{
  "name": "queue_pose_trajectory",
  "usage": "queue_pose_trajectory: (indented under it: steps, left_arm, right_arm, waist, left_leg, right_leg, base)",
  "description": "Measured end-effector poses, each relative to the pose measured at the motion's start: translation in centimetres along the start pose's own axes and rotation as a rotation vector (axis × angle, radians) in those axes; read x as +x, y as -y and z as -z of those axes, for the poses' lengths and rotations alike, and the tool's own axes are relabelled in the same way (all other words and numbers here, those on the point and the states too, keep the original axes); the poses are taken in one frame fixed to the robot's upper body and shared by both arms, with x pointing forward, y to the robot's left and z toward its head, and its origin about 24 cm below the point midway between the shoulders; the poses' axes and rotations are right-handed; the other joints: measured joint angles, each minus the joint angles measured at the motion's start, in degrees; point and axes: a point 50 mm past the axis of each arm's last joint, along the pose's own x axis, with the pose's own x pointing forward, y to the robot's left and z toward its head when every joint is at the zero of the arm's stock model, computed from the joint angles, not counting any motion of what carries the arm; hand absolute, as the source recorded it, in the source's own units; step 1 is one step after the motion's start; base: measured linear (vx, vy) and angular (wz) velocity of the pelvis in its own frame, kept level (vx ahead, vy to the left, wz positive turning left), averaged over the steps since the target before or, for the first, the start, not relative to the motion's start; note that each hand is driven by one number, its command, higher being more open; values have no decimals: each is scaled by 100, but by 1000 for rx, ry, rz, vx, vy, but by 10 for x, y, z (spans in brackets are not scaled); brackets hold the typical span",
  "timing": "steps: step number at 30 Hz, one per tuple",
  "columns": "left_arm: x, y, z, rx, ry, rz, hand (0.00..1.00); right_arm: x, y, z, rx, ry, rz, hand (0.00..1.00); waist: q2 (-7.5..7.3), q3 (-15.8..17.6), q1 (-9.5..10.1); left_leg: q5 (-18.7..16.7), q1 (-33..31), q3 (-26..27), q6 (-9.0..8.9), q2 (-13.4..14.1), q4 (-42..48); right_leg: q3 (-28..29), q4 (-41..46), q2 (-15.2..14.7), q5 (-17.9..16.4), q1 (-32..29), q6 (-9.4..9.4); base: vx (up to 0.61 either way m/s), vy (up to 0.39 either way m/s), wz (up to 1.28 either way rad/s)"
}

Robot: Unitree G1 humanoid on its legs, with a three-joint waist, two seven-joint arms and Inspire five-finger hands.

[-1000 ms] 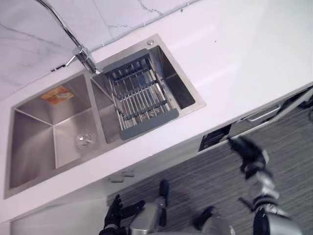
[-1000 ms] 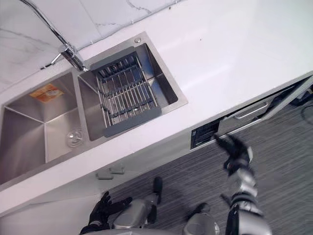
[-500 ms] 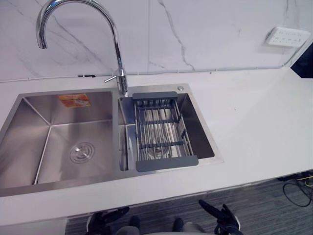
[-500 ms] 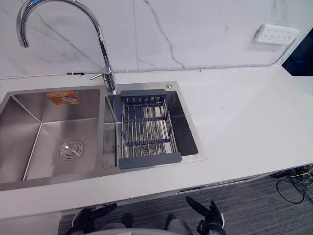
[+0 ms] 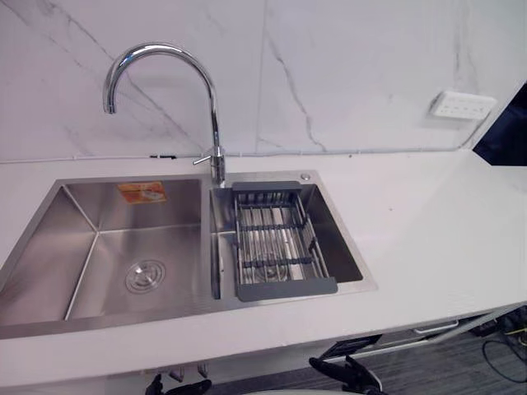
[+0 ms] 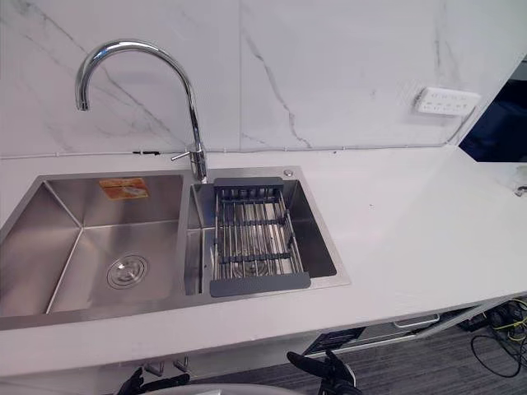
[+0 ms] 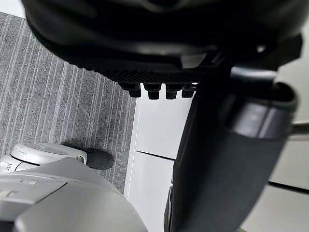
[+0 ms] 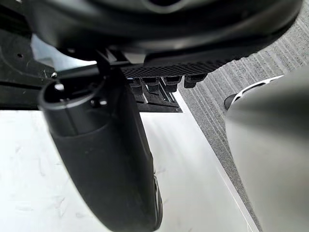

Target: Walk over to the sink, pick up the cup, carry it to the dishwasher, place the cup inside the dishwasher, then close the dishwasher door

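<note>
A steel double sink (image 5: 99,247) is set in the white counter, with a tall curved tap (image 5: 216,156) between its basins. The right basin holds a grey drain rack (image 5: 280,247) with nothing on its bars. The left basin is bare steel but for an orange sticker. Below the counter's front edge at the right, the dishwasher's dark panel (image 5: 350,347) and handle (image 5: 436,327) peek out. My left hand (image 5: 177,385) and right hand (image 5: 346,374) hang low in front of the counter, both open and holding nothing. In the wrist views the left hand (image 7: 227,145) and right hand (image 8: 101,159) show straight fingers.
The white counter (image 5: 445,239) runs wide to the right of the sink. A marble wall with a socket strip (image 5: 463,104) rises behind. Grey striped floor (image 6: 461,370) lies below the counter edge, with white cabinet fronts (image 7: 159,140) close by my left hand.
The camera has swung from a tilted view to a level one facing the sink. Both hands now sit lower, at the picture's bottom edge. Nothing on the counter has moved.
</note>
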Motion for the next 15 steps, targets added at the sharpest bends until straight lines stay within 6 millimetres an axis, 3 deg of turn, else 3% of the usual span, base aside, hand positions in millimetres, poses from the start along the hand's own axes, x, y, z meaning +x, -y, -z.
queue_pose_trajectory:
  steps: [6, 15]
  left_arm:
    - [0, 0, 1, -3, -2, -11, 100]
    - [0, 0, -1, 10, 1, -9, 100]
  right_arm:
    - [0, 2, -2, -24, 3, 1, 100]
    - [1, 3, -2, -66, -23, -5, 100]
  waist:
    - [-4, 9, -3]
    - [-26, 20, -13]
  left_leg:
    - [7, -48, -15, 25, -6, -3]
    - [-6, -56, -173, 65, -112, 0]
  right_leg:
    - [18, -203, 25, -111, 48, 20]
    - [-109, -286, -40, -17, 190, 53]
  base:
    - [-56, -8, 1]
    - [71, 9, 11]
